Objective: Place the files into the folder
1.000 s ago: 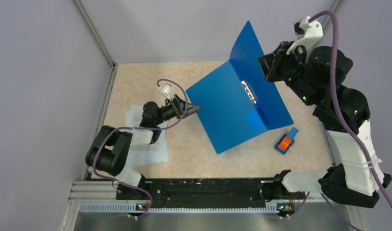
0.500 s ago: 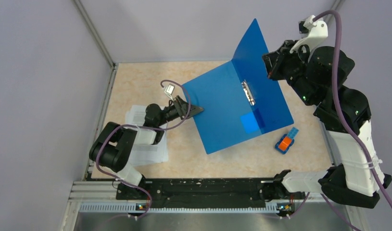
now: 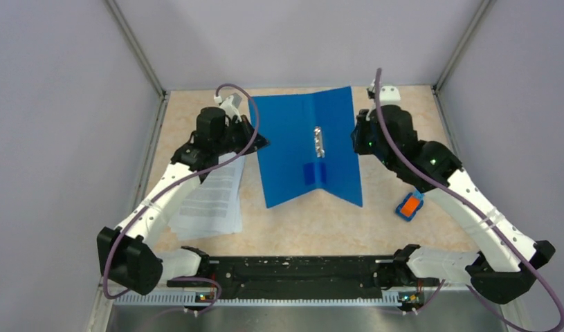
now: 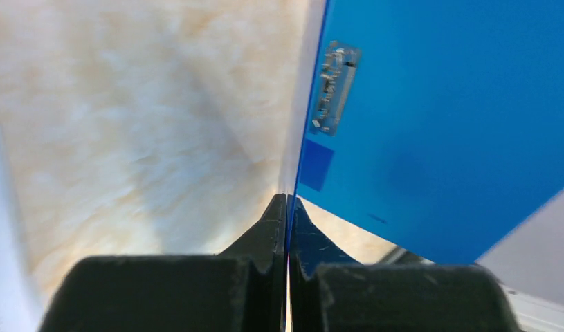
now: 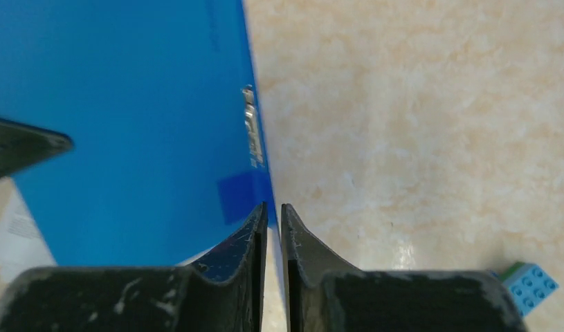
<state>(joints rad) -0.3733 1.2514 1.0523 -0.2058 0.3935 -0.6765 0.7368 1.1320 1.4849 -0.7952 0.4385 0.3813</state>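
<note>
The blue folder (image 3: 293,152) is held open above mid-table, its metal clip (image 3: 319,140) showing at the spine. My left gripper (image 3: 257,143) is shut on the left cover's edge; in the left wrist view the thin blue sheet of the folder (image 4: 438,104) runs straight between the closed jaws of that gripper (image 4: 287,199). My right gripper (image 3: 357,138) is at the right cover's edge. Its jaws (image 5: 273,206) stand a narrow gap apart around the rim of the folder (image 5: 126,104). The files (image 3: 213,197), white printed sheets, lie left of the folder, under my left arm.
A small orange-and-blue block (image 3: 409,205) sits right of the folder, partly under my right arm; its blue corner (image 5: 535,280) shows in the right wrist view. Grey walls close in the table on the left, back and right.
The raised right cover has come down and the folder has turned and shifted to the left. My left gripper moved up and shut on the left cover. My right jaws have parted slightly.
</note>
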